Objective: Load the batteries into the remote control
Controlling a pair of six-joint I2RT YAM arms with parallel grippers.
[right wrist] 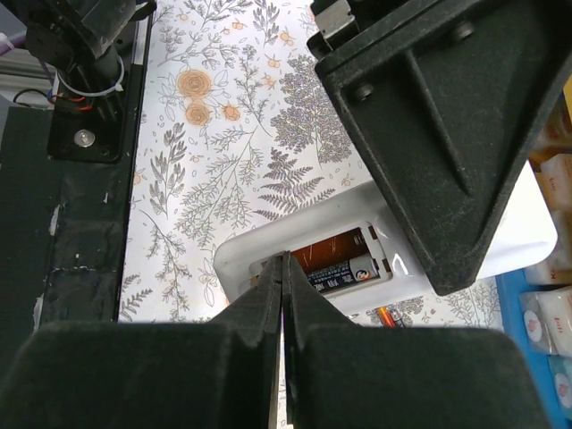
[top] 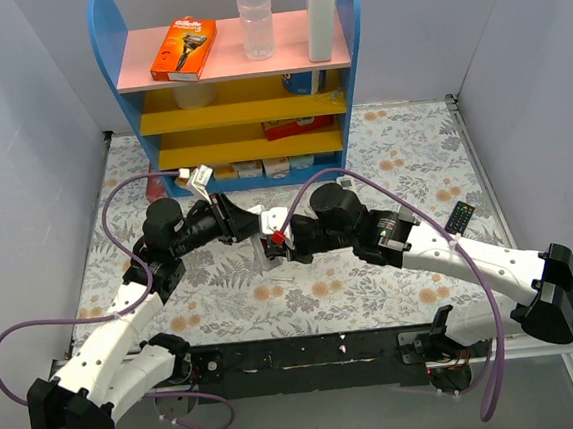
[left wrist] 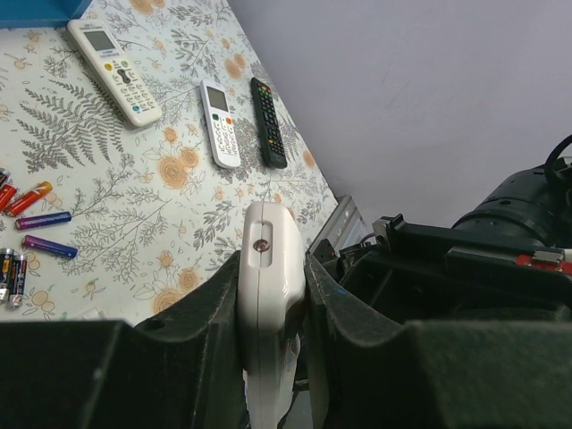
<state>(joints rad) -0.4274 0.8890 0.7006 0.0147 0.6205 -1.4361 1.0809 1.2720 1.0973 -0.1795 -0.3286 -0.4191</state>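
Two grey walls (top: 18, 128) flank the floral table (top: 412, 153); left gripper (left wrist: 273, 277) pinches remote control (right wrist: 259, 250), right gripper (right wrist: 283, 268) pressed together.

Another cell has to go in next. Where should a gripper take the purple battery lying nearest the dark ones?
Probably best to pinch that purple battery across its middle, coming straight down from above. It lies flat on the table with both long sides exposed and a gap to its neighbours.
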